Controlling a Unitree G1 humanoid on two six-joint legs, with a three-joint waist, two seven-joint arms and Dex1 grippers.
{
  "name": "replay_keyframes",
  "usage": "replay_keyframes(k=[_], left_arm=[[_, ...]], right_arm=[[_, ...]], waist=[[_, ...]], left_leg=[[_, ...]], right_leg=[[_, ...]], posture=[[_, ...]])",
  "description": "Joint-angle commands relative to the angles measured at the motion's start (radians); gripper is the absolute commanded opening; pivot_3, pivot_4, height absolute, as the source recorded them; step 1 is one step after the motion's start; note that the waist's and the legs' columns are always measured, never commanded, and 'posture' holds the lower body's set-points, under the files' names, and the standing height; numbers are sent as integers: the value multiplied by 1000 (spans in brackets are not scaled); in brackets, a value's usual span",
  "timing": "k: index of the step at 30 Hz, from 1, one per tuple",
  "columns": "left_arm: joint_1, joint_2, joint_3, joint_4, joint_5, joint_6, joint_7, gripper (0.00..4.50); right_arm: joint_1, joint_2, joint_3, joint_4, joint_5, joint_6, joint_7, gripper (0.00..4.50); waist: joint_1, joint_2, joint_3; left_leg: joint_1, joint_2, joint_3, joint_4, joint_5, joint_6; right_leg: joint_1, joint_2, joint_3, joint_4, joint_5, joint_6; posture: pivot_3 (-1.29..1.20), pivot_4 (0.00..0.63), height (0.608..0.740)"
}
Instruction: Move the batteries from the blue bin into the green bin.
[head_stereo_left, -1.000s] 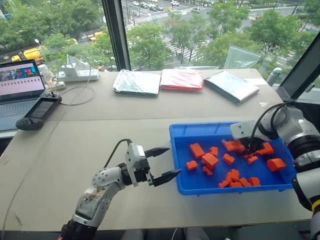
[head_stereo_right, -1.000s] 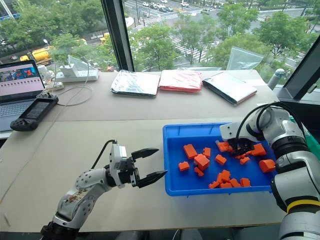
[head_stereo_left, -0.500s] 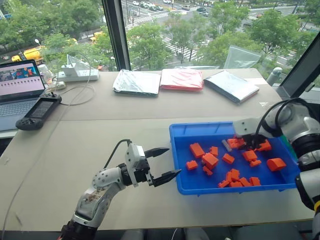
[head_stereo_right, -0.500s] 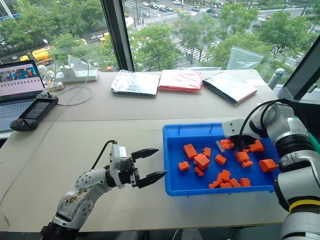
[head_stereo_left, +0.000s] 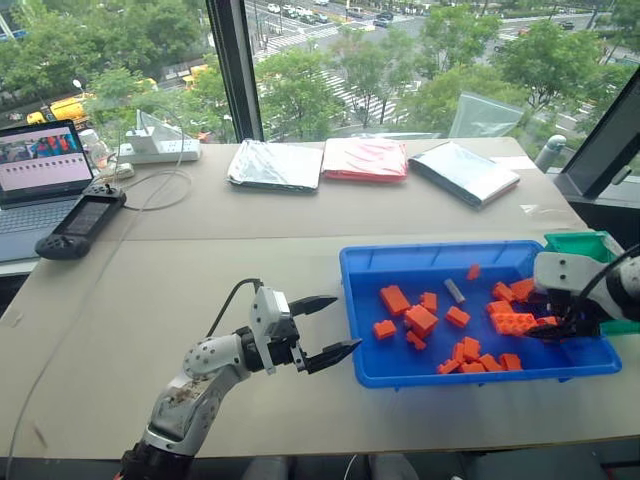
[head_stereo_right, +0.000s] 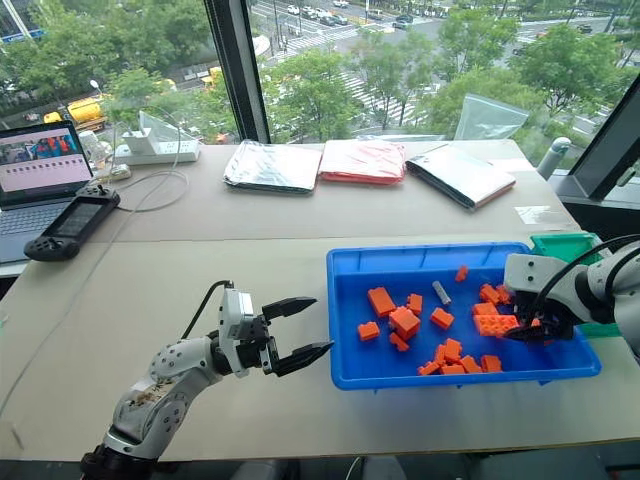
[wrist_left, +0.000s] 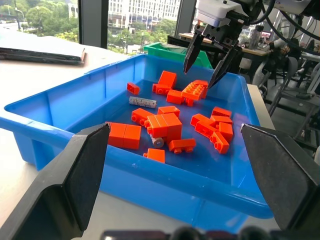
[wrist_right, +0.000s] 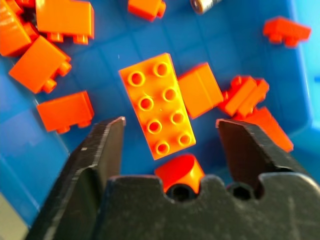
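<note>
A wide grey surface (head_stereo_left: 200, 260) by the window carries the blue bin (head_stereo_left: 365, 310), with the smaller green bin (head_stereo_left: 580, 243) set just beyond its far right corner. Scattered across the blue bin are orange blocks (head_stereo_left: 420, 320), and among them one slim grey battery (head_stereo_left: 454, 291) is seen lying flat near the far wall, apart from the blocks. The right hand (head_stereo_left: 556, 328) is poised over the bin's right end with its fingers spread wide and nothing between them; directly beneath it lies a large studded block (wrist_right: 159, 105), not a battery. The left hand (head_stereo_left: 325, 327) is held off the bin's near left corner, also spread open and empty.

The step in hand is judged to be finding and picking a battery. It would be done best by bringing the right hand across to the grey cylinder, aligning the fingers across its short width, and closing low so no block is caught with it.

In the left wrist view a second battery end (wrist_left: 159, 141) is revealed tucked under a block, hidden from the head cameras. In the right wrist view the tip of a battery (wrist_right: 206, 4) is caught at the frame's edge.
</note>
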Motion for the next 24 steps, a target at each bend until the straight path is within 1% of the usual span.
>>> replay_keyframes(k=[1, 2, 6, 9, 14, 19, 23, 24], left_arm=[[-19, 0, 2, -29, -18, 8, -3, 4500], [-20, 0, 2, -29, -19, 8, -3, 4500], [-23, -3, -2, -31, -19, 13, 1, 4500], [-23, -5, -1, -33, -17, 16, 4, 4500], [-21, -7, 0, -38, -15, 20, 10, 4500], [-14, -7, -2, -53, -16, 26, 23, 4500], [-13, -5, -1, -57, -17, 31, 29, 4500], [-13, -5, -1, -57, -17, 32, 29, 4500]], right_arm=[[-101, 45, -5, -47, 23, 54, -66, 4459], [-131, 66, 9, -48, 25, 71, -80, 4459], [-278, 222, 77, -9, 11, 205, -171, 4459], [-318, 297, 106, 32, 3, 275, -225, 4459], [-319, 353, 119, 108, 6, 335, -297, 4459], [-293, 376, 129, 153, 15, 361, -344, 4459], [-277, 387, 136, 148, 36, 368, -338, 4459], [-273, 394, 141, 151, 38, 372, -339, 4221]], waist=[[-3, 0, 0], [-9, -1, 0], [-13, -1, 1], [-3, -1, 1], [16, -1, 1], [13, -1, 1], [8, -1, 1], [4, -1, 1]], left_leg=[[0, 0, 0, 0, 0, 0], [1, 0, 0, 0, 0, 0], [2, 1, 0, 0, 1, -1], [0, 1, -1, 0, 2, -2], [-3, -1, -2, 0, 2, -2], [-4, -1, -2, 0, 1, -1], [-3, -1, -1, 0, 2, -1], [-3, -1, -1, 0, 2, -1]], right_leg=[[0, 0, 1, 1, 0, 0], [0, 0, 1, 1, 0, 0], [0, 2, 1, 3, 1, -1], [-1, 2, 1, 2, 1, -1], [-3, -1, -1, 2, 1, -1], [-4, -1, -1, 1, 1, -1], [-4, 0, -1, 2, 1, -1], [-3, 0, -1, 2, 1, -1]], posture=[[0, 150, 740], [0, 150, 740], [0, 150, 740], [0, 150, 740], [0, 150, 740], [0, 150, 740], [0, 150, 740], [0, 150, 740]])
